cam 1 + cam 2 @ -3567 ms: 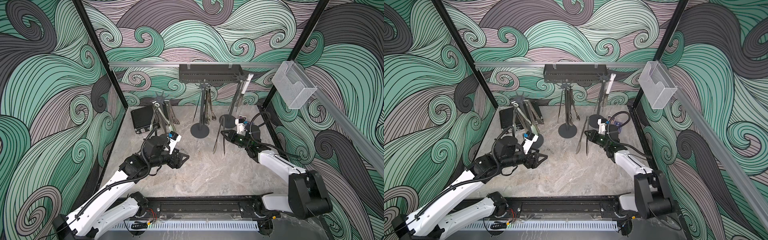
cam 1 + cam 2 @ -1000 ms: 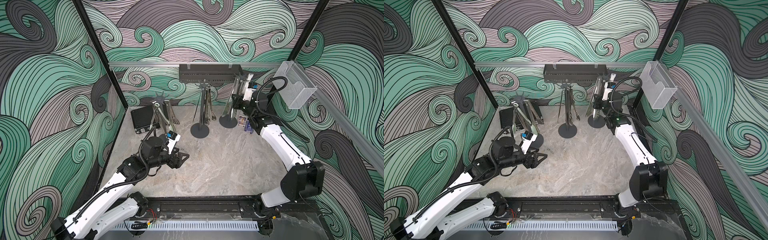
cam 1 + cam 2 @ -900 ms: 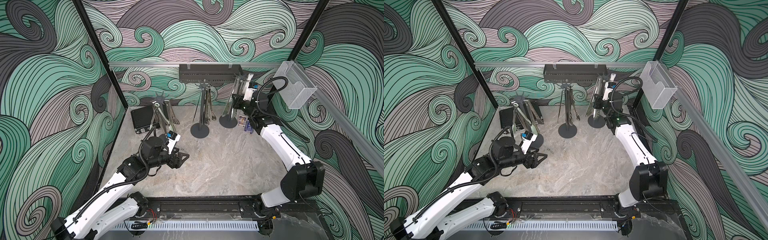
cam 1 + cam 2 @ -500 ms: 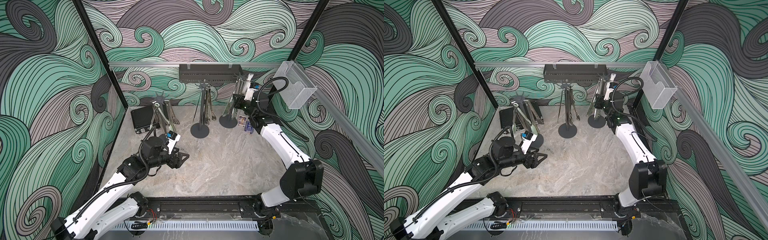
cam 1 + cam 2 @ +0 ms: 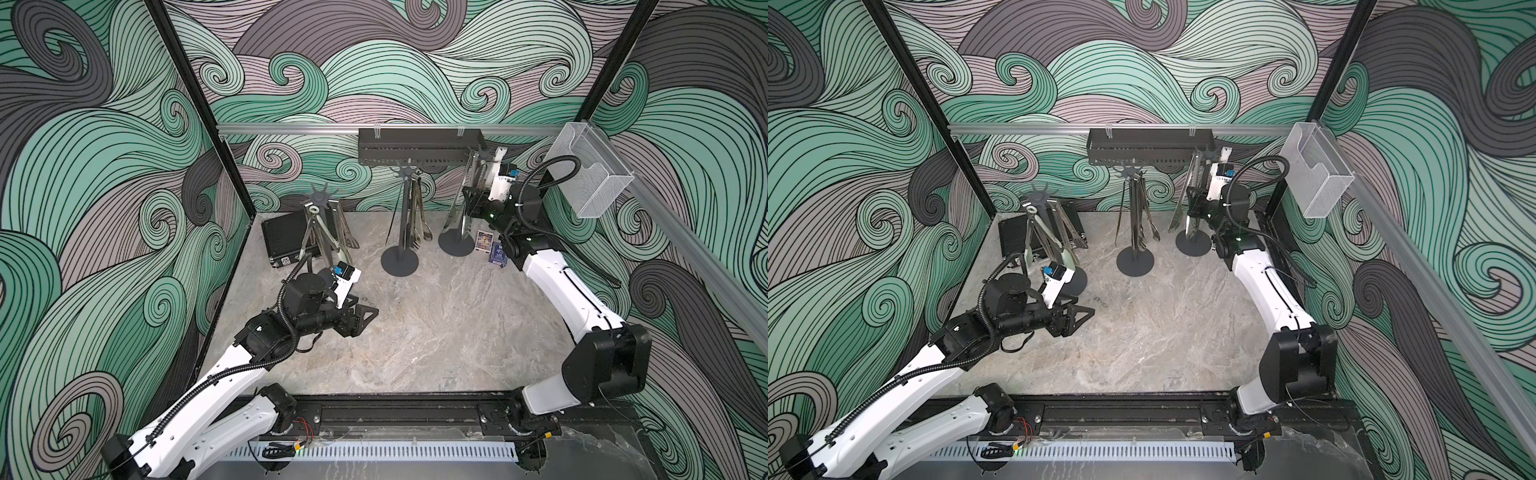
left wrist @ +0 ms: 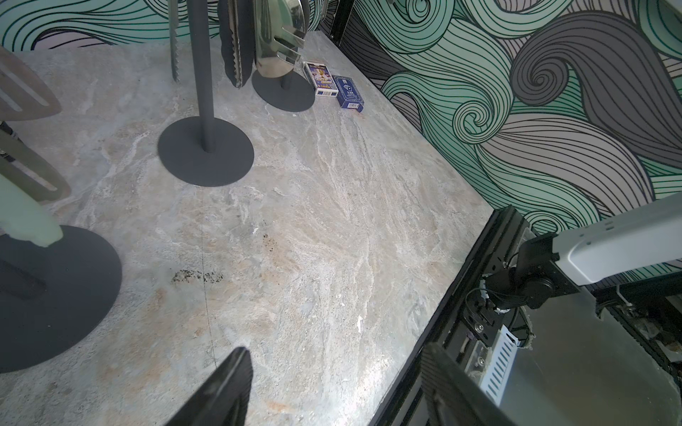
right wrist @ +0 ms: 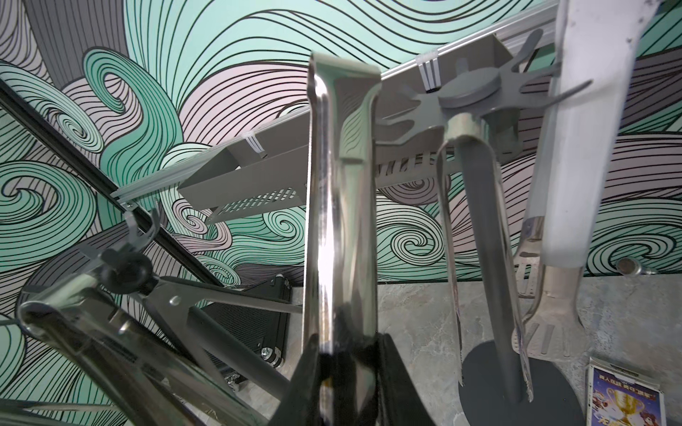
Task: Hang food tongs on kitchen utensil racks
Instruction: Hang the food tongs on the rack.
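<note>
My right gripper is shut on a shiny steel pair of food tongs, held upright with its hinge end level with the star crown of the right kitchen utensil rack, just beside the prongs. From that crown hang another steel pair and a white-handled pair. In both top views the right gripper is raised at the back right. The middle rack and left rack carry several tongs. My left gripper is open and empty, well above the table.
A black slotted shelf hangs on the back rail close above the right rack's crown. A clear mesh basket is on the right rail. A black case lies behind the left rack. Two card boxes lie beside the right rack's foot.
Since the earliest frames my right arm has lifted the steel tongs from low over the table up to the right rack's crown; over the last second it only edged closer. The left arm is still.
</note>
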{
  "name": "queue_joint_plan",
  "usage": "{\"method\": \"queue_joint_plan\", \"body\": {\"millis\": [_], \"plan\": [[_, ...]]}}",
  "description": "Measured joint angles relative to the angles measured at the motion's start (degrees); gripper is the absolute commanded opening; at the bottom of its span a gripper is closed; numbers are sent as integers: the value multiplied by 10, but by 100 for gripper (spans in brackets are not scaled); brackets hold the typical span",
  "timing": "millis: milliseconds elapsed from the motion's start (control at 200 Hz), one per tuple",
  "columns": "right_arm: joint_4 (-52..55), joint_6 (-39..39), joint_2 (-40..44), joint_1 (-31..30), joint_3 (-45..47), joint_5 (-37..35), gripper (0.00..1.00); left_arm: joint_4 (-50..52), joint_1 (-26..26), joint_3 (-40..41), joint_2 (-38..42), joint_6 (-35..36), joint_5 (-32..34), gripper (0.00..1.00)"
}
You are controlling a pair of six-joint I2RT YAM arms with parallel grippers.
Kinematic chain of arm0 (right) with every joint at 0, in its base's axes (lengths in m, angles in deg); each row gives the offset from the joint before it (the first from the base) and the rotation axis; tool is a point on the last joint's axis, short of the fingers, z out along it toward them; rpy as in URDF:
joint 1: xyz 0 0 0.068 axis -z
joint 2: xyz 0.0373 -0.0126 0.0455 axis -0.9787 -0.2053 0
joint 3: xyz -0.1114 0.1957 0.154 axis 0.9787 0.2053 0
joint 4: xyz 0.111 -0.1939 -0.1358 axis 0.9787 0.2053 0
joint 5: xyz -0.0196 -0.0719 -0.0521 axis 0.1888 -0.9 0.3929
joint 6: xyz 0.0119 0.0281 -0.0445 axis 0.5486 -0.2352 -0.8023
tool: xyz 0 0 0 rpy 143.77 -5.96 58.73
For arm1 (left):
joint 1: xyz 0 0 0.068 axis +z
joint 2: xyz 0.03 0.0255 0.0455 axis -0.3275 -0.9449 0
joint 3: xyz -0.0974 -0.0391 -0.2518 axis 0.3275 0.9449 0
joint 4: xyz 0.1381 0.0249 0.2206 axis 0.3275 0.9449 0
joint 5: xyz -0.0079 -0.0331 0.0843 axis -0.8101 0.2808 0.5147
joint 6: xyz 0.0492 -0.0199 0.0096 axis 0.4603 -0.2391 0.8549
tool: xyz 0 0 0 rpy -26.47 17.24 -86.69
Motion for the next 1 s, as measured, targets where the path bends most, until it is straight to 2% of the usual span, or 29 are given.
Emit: {"method": "queue_joint_plan", "body": {"millis": [1001], "plan": [[3, 1, -36, 0, -28, 10, 20, 0, 0, 0, -1, 0, 2, 73]]}}
